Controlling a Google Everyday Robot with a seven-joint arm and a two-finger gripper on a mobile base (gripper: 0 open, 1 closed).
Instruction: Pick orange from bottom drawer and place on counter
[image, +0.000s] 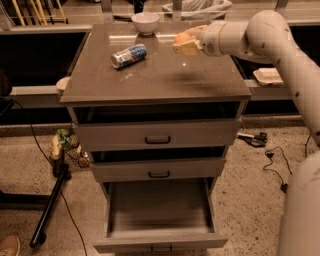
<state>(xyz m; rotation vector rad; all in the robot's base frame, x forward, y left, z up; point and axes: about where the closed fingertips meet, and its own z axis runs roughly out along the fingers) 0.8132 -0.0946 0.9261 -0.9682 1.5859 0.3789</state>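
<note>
Claw (186, 44) grips the orange (182, 37), carried above the counter (150, 80) toward the back middle and not set down yet. The shadow on the slab suggests it's well clear of the surface. Bottom drawer (160, 210) is pulled open with nothing in it, so the pick looks done. Can (129, 55) lies near the back left and the bowl (145, 22) sits at the back edge, so the right side is the free drop spot.

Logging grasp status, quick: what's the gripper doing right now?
Gripper: closed, holding the orange, above the right rear of the counter.
</note>
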